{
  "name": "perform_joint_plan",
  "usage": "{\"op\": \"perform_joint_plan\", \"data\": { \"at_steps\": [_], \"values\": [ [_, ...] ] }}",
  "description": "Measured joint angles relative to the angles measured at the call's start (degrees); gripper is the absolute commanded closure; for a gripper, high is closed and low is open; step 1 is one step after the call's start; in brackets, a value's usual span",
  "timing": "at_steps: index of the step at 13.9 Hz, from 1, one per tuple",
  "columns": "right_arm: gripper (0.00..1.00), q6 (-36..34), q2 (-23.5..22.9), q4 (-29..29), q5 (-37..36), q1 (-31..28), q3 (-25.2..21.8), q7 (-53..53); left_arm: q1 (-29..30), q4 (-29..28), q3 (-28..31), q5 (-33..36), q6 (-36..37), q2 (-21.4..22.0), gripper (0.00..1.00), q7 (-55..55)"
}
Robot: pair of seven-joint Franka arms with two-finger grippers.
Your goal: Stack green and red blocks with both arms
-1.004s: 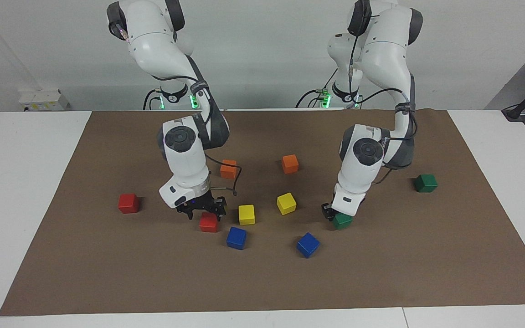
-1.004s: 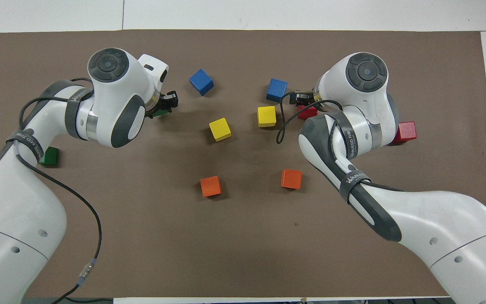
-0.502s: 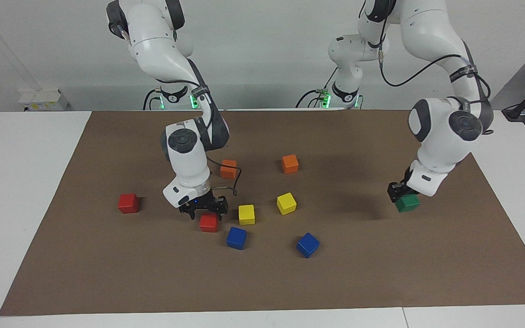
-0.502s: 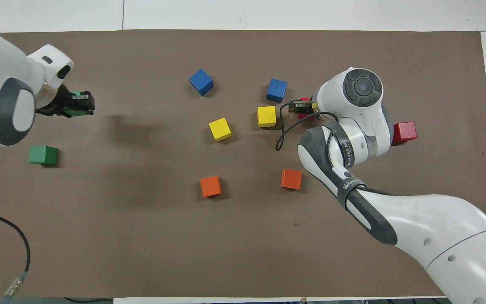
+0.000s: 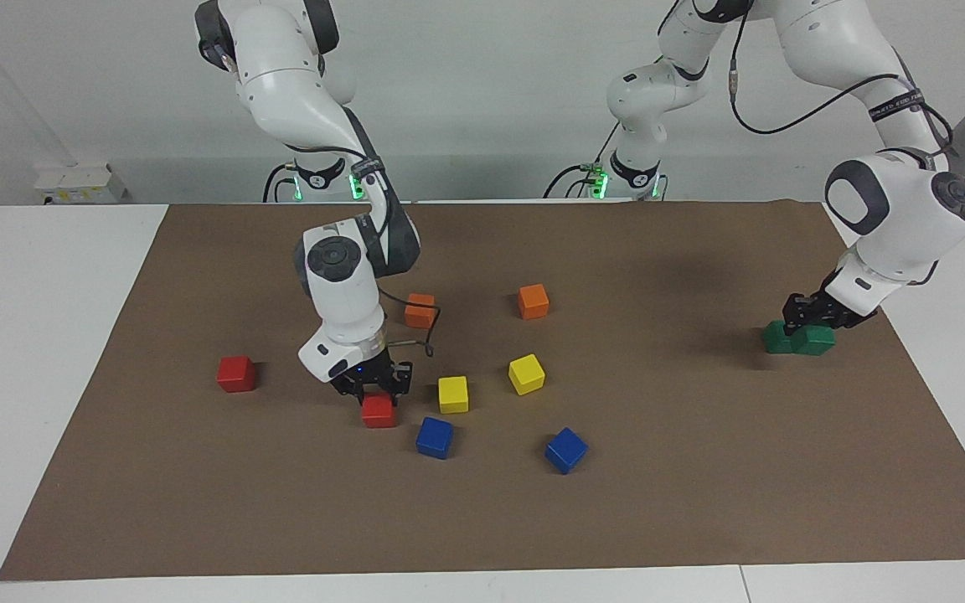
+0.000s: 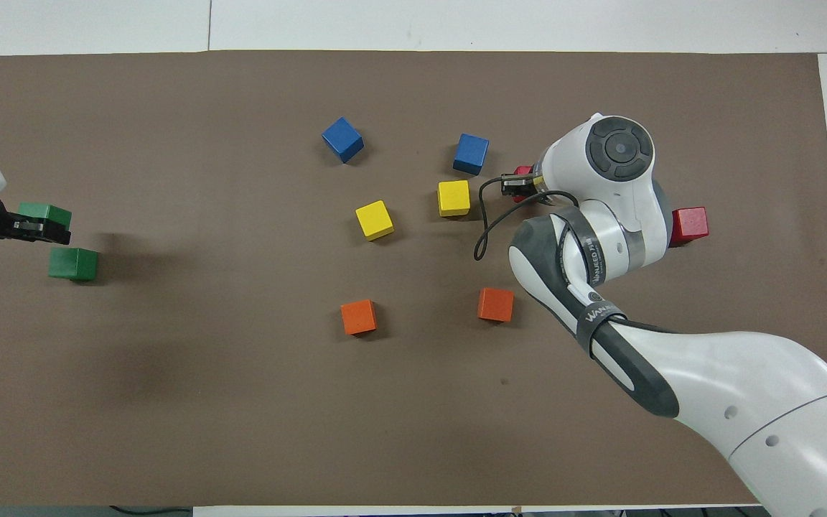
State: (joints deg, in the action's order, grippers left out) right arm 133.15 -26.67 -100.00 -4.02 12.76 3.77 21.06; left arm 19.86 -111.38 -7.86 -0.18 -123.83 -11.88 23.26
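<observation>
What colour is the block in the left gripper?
Green; the block in the left gripper shows in both the overhead and the facing view.

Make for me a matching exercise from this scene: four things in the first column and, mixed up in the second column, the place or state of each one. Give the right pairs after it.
Column one
1. left gripper
2. right gripper
3. orange blocks
4. free red block

Column two
A. lies alone toward the right arm's end of the table
B. grips a green block next to the second green block
C. is low at a red block beside a yellow block
D. lie nearer to the robots than the yellow blocks

Pairs: 1-B, 2-C, 3-D, 4-A
</observation>
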Motion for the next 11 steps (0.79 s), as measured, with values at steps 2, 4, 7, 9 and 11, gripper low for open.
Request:
{"op": "perform_joint_plan", "data": {
  "at_steps": [2, 4, 7, 9, 11],
  "values": [
    [1.0, -10.06, 2.48, 4.03, -0.12, -1.76, -0.49, -3.61, 0.61, -4.77, -0.03, -0.11, -4.52, 1.2, 1.0, 2.08],
    [1.0, -17.36, 6.1, 6.75, -0.09, -6.14, -0.66, -10.86, 0.91, -6.67, -0.04, -0.16, -5.77, 1.98, 1.0, 3.65],
    [1.0, -21.98, 10.34, 6.47, 0.05, -13.83, -0.7, -20.8, 1.38, -8.38, -0.03, -0.21, -6.64, 3.22, 1.0, 5.13],
    [1.0, -22.26, 10.92, 5.6, 0.08, -17.37, -0.71, -24.75, 2.0, -10.45, -0.02, -0.33, -8.8, 4.1, 1.0, 5.52],
    [1.0, -22.16, 10.95, 4.13, 0.08, -19.81, -0.71, -27.25, 2.29, -12.17, -0.02, -1.17, -10.63, 4.65, 1.0, 5.7]
  ]
}}
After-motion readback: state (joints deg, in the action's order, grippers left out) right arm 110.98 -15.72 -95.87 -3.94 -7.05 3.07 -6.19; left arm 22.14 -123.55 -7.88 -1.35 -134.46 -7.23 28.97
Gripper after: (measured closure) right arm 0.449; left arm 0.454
